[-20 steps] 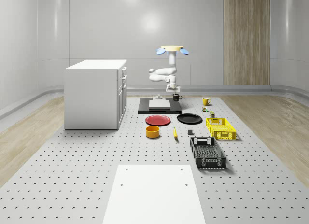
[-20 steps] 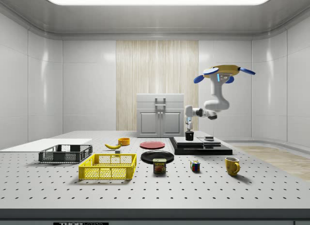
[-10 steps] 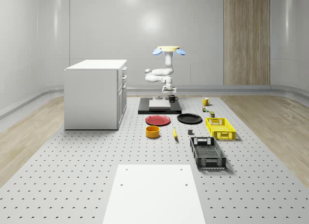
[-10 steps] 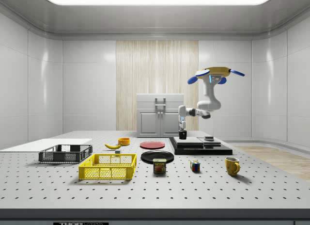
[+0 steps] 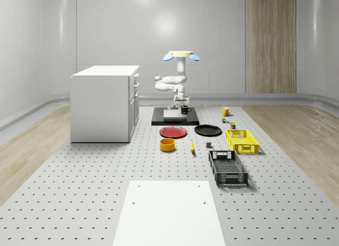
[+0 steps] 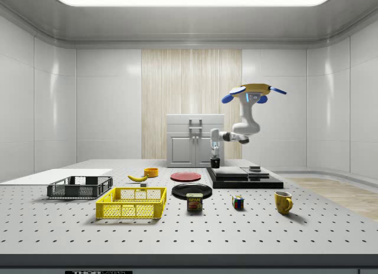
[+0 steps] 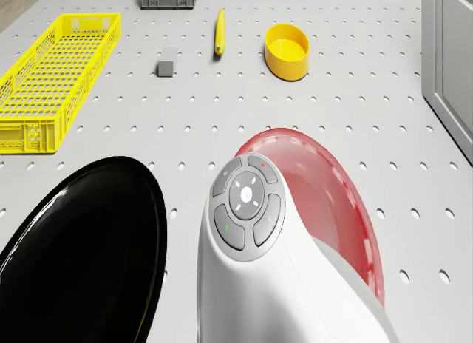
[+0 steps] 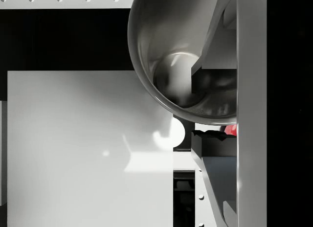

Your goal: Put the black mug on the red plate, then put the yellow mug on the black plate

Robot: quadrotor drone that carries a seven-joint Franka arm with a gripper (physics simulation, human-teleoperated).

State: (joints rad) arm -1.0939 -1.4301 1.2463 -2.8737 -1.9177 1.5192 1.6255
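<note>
The drone (image 5: 180,55) hovers over the black platform (image 5: 159,121), its arm hanging down. My gripper (image 5: 184,105) is shut on the rim of the black mug (image 5: 184,110), held upright just above the platform's white slab. From the side, the mug (image 6: 215,163) hangs at the platform's end nearest the plates. The wrist view looks into the mug (image 8: 181,65), with one finger (image 8: 252,114) outside its wall. The red plate (image 5: 173,132) and black plate (image 5: 207,130) lie side by side in front of the platform. The yellow mug (image 5: 225,111) stands at the whole-scene view's right.
A white cabinet (image 5: 103,103) stands on the whole-scene view's left. In front of the plates are a yellow bowl (image 5: 167,145), a banana (image 5: 192,146), a yellow crate (image 5: 241,140) and a black crate (image 5: 227,167). A can (image 6: 194,201) and a colour cube (image 6: 237,202) sit near the yellow mug.
The drone, the arm and the held black mug have moved toward the whole-scene view's left, along the platform toward the plates. The plates and the yellow mug have not moved.
</note>
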